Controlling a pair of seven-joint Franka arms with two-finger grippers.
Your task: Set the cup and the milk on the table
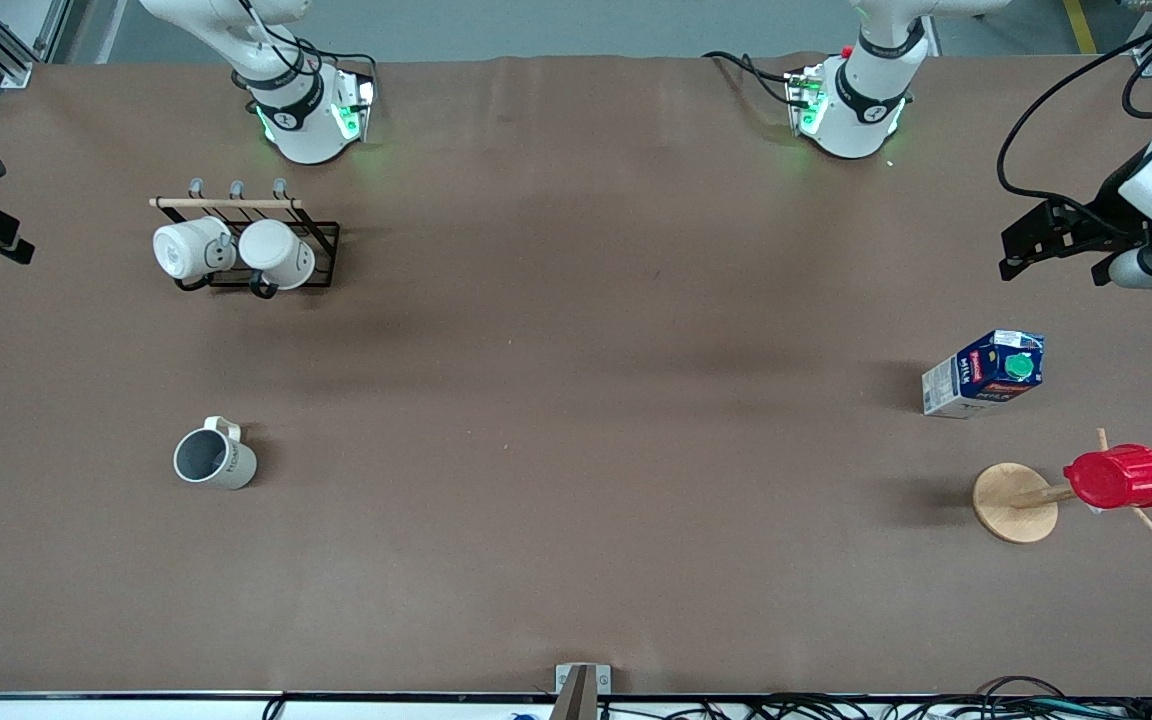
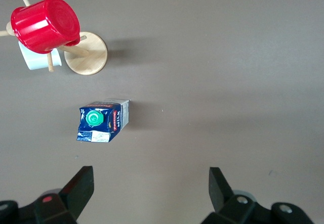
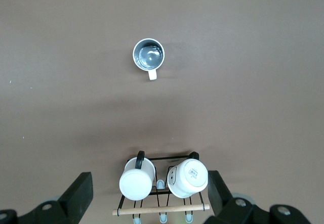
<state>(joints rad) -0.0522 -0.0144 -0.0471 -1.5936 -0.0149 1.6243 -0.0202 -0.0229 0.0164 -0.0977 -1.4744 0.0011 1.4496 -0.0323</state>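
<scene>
The cup (image 1: 214, 462) stands upright on the brown table (image 1: 576, 420) toward the right arm's end; the right wrist view shows it from above (image 3: 149, 54), grey inside. The milk (image 1: 984, 373) stands upright on the table toward the left arm's end, green cap up, and also shows in the left wrist view (image 2: 101, 121). My left gripper (image 1: 1051, 262) is open and empty, high over bare table beside the milk (image 2: 152, 171). My right gripper (image 3: 149, 176) is open and empty, high over the mug rack, and shows at the left edge of the front view.
A black wire rack (image 1: 321, 235) with two white mugs (image 1: 276, 253) stands near the right arm's base. A wooden mug tree (image 1: 1014, 502) carrying a red ribbed cup (image 1: 1119, 477) stands nearer the front camera than the milk.
</scene>
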